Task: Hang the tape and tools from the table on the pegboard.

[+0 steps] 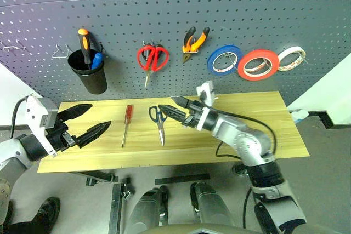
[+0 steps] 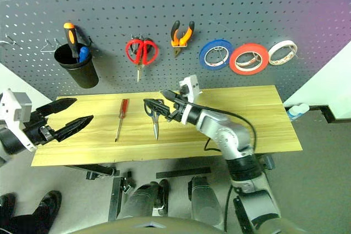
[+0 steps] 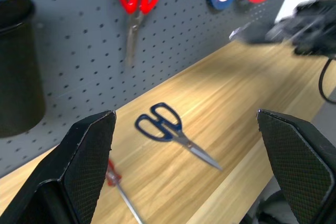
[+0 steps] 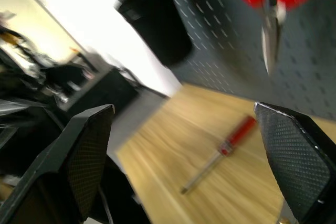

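The blue-handled scissors (image 1: 158, 120) and the red screwdriver (image 1: 126, 124) lie on the tabletop (image 1: 263, 130). The red tape (image 1: 258, 64) and pliers (image 1: 194, 42) hang on the pegboard (image 1: 230, 15). The right pincer (image 1: 176, 108), wide apart and empty, moves fast, high above the table; it should grab the scissors' handles squarely. The left pincer (image 1: 85, 120) waits, released.
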Available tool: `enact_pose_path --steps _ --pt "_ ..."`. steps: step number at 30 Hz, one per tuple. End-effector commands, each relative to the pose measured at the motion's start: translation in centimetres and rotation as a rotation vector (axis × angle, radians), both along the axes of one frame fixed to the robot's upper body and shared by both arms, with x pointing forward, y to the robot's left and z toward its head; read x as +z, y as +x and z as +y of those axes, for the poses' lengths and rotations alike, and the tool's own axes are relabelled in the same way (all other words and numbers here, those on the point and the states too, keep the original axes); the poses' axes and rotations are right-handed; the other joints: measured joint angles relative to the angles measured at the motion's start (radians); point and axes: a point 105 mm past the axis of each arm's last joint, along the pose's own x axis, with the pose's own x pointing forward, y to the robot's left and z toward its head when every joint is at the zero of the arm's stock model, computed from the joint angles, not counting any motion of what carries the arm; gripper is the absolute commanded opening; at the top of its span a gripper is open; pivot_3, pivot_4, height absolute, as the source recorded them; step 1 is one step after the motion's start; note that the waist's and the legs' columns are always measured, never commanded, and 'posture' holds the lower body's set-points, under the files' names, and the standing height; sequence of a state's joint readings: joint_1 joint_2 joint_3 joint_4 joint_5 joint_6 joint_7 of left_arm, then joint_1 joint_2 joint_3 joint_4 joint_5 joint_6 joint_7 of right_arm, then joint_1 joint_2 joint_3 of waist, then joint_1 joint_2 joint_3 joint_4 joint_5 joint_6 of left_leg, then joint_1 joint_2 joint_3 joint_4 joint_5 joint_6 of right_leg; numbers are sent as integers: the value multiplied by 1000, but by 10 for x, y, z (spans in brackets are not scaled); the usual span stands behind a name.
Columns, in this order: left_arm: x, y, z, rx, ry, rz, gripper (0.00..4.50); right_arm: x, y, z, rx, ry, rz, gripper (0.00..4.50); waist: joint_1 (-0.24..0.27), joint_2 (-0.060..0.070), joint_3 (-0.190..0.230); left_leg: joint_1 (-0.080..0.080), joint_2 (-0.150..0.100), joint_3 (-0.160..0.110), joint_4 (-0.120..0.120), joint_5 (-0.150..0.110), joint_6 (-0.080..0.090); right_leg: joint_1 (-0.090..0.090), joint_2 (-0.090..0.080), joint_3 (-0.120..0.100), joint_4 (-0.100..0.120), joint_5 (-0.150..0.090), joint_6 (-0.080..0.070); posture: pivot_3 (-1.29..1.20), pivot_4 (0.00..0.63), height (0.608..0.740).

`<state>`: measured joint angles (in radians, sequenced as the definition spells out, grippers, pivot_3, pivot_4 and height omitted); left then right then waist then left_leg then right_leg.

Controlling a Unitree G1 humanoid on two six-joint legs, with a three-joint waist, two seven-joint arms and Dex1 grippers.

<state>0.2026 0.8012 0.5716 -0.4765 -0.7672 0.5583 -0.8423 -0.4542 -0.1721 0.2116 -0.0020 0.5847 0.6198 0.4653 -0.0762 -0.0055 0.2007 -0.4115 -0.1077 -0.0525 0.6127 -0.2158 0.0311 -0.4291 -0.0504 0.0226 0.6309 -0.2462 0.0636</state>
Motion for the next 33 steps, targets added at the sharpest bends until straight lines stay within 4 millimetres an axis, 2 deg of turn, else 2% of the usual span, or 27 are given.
enact_pose_path --steps 1,4,7,12,15,17,20,23,25,28,31,33 --pt "12 -5 -1 7 20 -55 4500 -3 9 25 -30 -111 -74 4470 5 0 0 0 0 0 0 0 0 0 0 0 0 0 0 -70 212 740" --pt "11 -6 -4 6 21 -54 4500 -12 8 40 -2 -189 -111 4470 8 0 1 0 0 0 -1 0 0 -1 0 0 1 0 0 -57 215 740" --pt "12 -6 -5 8 17 -57 4500 -23 23 37 -100 -239 -60 4470 11 -1 1 0 0 0 0 0 -1 0 0 -1 0 0 0 -49 221 740" --pt "9 -6 -8 18 3 -54 4500 -5 13 39 -7 -148 -159 4470 13 -1 2 0 0 0 -1 -1 0 0 0 -1 0 1 1 -54 220 740" --pt "5 -2 -10 27 -2 -50 4500 8 3 22 105 -20 -139 4470 15 -1 2 0 0 -1 -1 -1 -1 0 0 -1 0 2 3 -67 220 740" --pt "1 3 -8 47 3 -50 4500 25 -8 3 199 65 -167 4470 18 -1 3 0 0 -1 -1 -1 0 1 0 -2 0 2 3 -79 224 740" --pt "-13 16 -9 91 18 -32 4500 41 -11 -32 237 95 -198 4470 20 -1 6 0 0 -1 1 -1 0 2 -1 -2 -1 0 0 -108 230 740" --pt "-33 31 -11 157 9 32 4500 48 -15 -61 278 38 -228 4470 21 -1 10 0 0 0 1 -1 0 2 -1 -2 -1 0 0 -124 234 740" --pt "-47 40 -12 195 40 78 4500 52 -20 -72 303 13 -233 4470 16 -4 14 0 0 0 0 -1 0 2 -1 -2 -1 0 0 -138 238 740" --pt "-80 58 -17 318 41 227 4500 53 -22 -88 316 -79 -257 4470 10 -4 18 0 0 0 0 -1 2 1 -1 -2 -1 1 1 -149 242 740" --pt "-88 71 -31 366 49 254 4500 46 -23 -92 329 -201 -300 4470 6 -10 25 -1 0 0 1 -1 3 1 -2 -3 -1 2 4 -163 249 740" --pt "-89 78 -48 366 51 267 4500 38 -20 -98 331 -356 -370 4470 7 -12 27 -1 0 0 1 -2 4 1 -2 -3 -1 3 5 -170 255 740"
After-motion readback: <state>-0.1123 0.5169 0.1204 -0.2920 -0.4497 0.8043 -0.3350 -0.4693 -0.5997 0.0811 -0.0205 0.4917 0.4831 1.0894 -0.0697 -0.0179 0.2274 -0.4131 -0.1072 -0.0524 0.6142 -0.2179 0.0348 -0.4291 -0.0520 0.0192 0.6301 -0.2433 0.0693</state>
